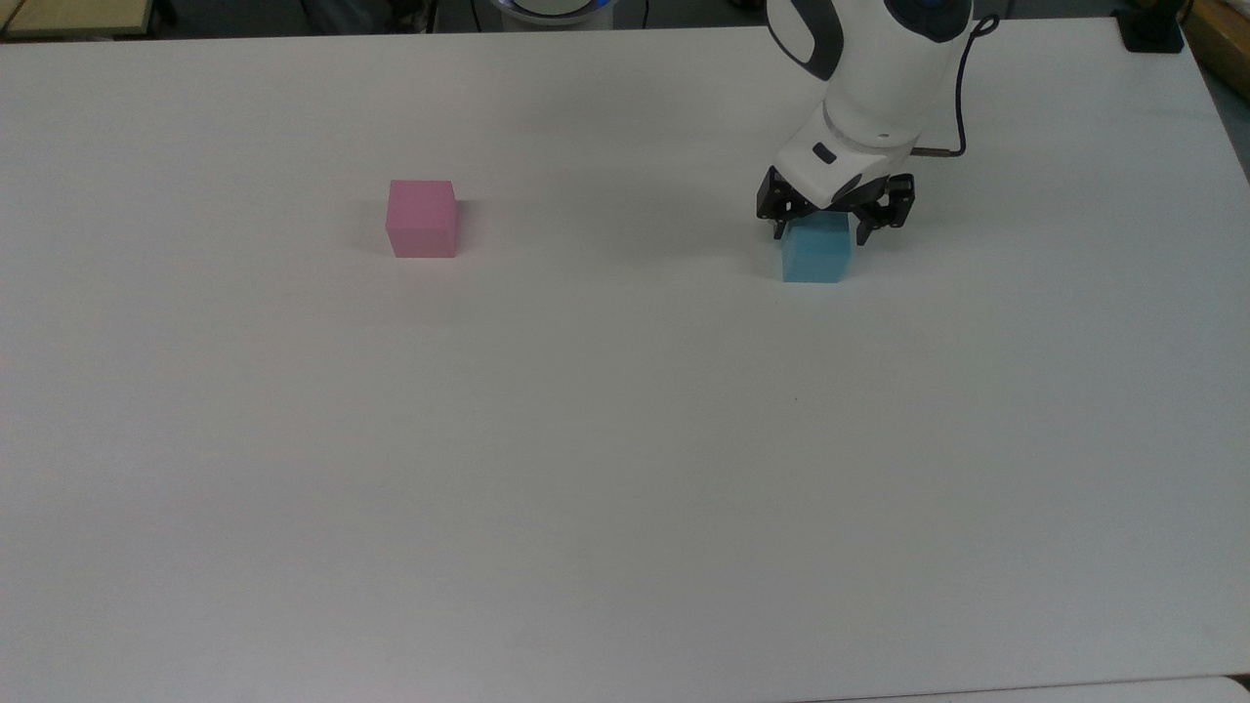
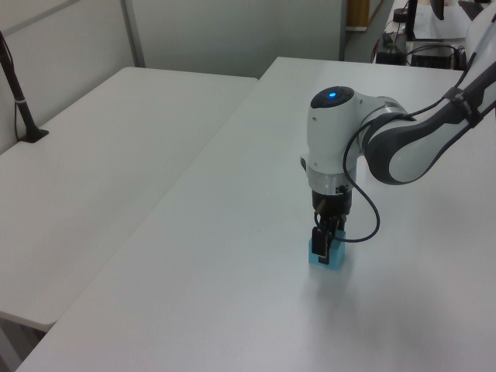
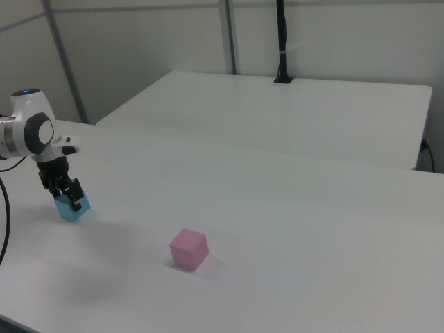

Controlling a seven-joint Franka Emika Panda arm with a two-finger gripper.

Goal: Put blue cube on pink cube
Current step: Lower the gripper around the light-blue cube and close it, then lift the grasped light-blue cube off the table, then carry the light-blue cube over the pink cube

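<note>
There are two cubes in all: one blue cube; one pink cube; both sit on one white desk; one robot arm carries one gripper; a second desk stands beside the first.

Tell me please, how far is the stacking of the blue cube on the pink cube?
Early stage. Done: the end effector is down at the blue cube, open, one finger on each side. In hand: the grasp itself; the fingers have not closed, and the cube sits on the table. Left: close, lift, carry toward the top view's left and set it on the pink cube, which stands apart with nothing on top.
</note>
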